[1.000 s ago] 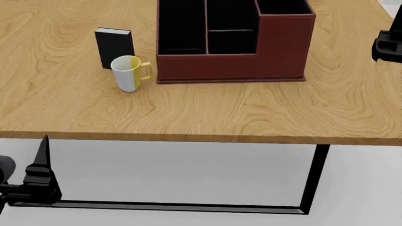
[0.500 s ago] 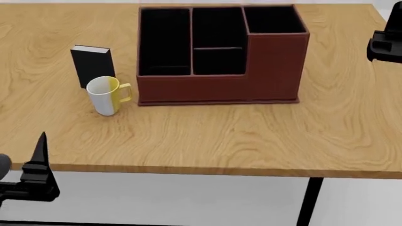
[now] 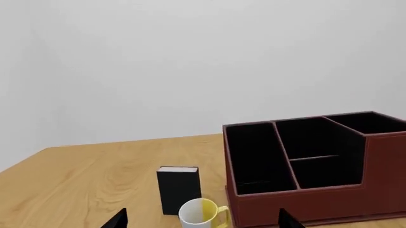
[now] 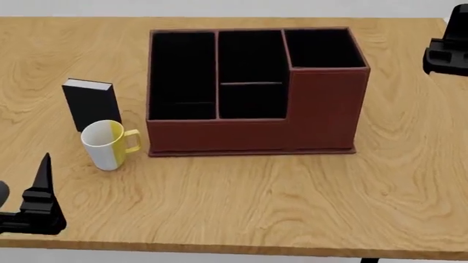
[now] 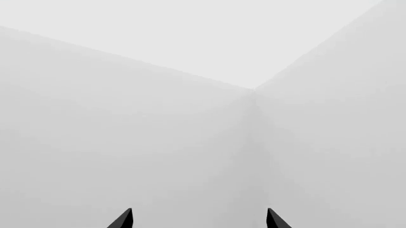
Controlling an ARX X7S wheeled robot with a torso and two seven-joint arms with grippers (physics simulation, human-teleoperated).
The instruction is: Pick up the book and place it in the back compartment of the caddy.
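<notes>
The black book (image 4: 91,104) stands upright on the table, left of the caddy (image 4: 219,137). It also shows in the left wrist view (image 3: 178,190). The red-brown caddy (image 3: 317,204) has black cells. Its back compartment (image 4: 251,60) is the far middle cell behind the thin low divider bar, and it holds nothing. My left gripper (image 4: 40,200) hangs off the table's near left corner, open and empty (image 3: 203,221), well short of the book. My right gripper (image 4: 447,55) is at the far right edge, open and empty (image 5: 198,219), facing a blank wall.
A white-and-yellow mug (image 4: 108,145) stands just in front of the book, touching or nearly touching it, and between it and my left gripper; it also shows in the left wrist view (image 3: 201,214). The wooden table (image 4: 292,203) ends at its near edge low in the head view.
The head view has shifted: book, mug and caddy have slid down and left in the frame, and more of the table top shows. Both grippers stay in about the same place in the frame.
</notes>
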